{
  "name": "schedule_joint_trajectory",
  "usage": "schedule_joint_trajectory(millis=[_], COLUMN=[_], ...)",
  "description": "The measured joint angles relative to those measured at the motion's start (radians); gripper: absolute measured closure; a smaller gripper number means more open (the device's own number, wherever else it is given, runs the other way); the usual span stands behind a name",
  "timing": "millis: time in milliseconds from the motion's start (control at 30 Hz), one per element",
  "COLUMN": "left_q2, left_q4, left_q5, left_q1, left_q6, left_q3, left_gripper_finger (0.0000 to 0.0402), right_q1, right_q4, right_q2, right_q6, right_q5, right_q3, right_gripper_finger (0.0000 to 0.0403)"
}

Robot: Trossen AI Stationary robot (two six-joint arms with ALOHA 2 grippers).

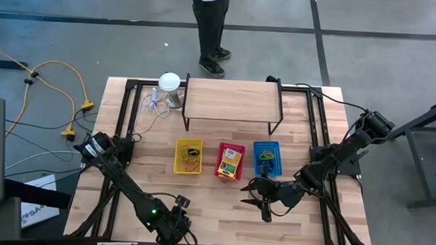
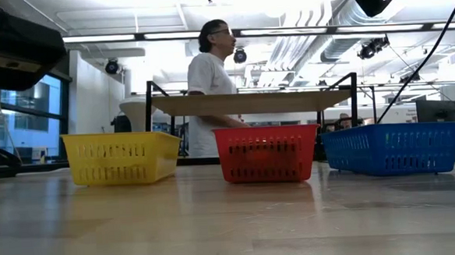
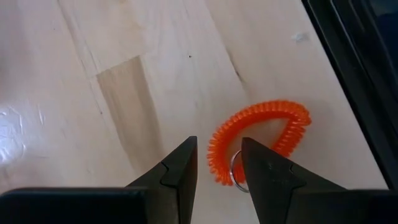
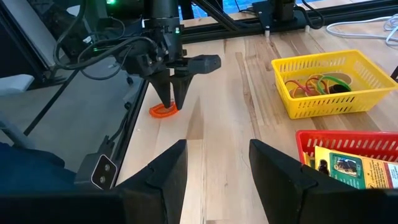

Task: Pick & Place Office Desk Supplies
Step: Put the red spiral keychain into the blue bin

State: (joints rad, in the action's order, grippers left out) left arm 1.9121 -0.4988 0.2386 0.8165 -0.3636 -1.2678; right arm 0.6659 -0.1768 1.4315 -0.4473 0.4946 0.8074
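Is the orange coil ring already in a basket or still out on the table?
Out: the orange coil ring lies on the bare table.

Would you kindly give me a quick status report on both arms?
Left gripper open, poised over orange coil ring near table edge. Right gripper open, waiting beside the baskets. Nothing in the way.

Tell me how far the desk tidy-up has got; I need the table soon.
Done: rubber bands lie in the yellow basket, card boxes in the red basket. In hand: left gripper, jaws open, poised over the orange coil bracelet. Left: grasping and binning it. Right gripper waits open.
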Motion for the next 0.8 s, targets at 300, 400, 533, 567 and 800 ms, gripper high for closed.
schedule_joint_trajectory(millis=[300, 400, 533, 567, 800], left_q2=[0.008, 0.024, 0.03, 0.03, 0.031], left_q4=[0.002, 0.004, 0.01, 0.012, 0.014], left_q5=[-0.001, -0.002, -0.001, -0.002, -0.002], left_q1=[-0.002, -0.003, -0.003, -0.003, -0.003], left_q6=[-0.001, 0.009, 0.007, 0.007, 0.004], left_q3=[0.0, 0.0, -0.002, -0.002, -0.002], left_gripper_finger=[0.0283, 0.0283, 0.0283, 0.0283, 0.0287], right_q1=[0.0, 0.0, 0.0, 0.0, 0.0], right_q4=[0.0, 0.0, 0.0, 0.0, 0.0], right_q2=[0.0, 0.0, 0.0, 0.0, 0.0], right_q6=[0.0, 0.0, 0.0, 0.0, 0.0], right_q5=[0.0, 0.0, 0.0, 0.0, 0.0], right_q3=[0.0, 0.0, 0.0, 0.0, 0.0], right_gripper_finger=[0.0243, 0.0243, 0.0243, 0.0243, 0.0243])
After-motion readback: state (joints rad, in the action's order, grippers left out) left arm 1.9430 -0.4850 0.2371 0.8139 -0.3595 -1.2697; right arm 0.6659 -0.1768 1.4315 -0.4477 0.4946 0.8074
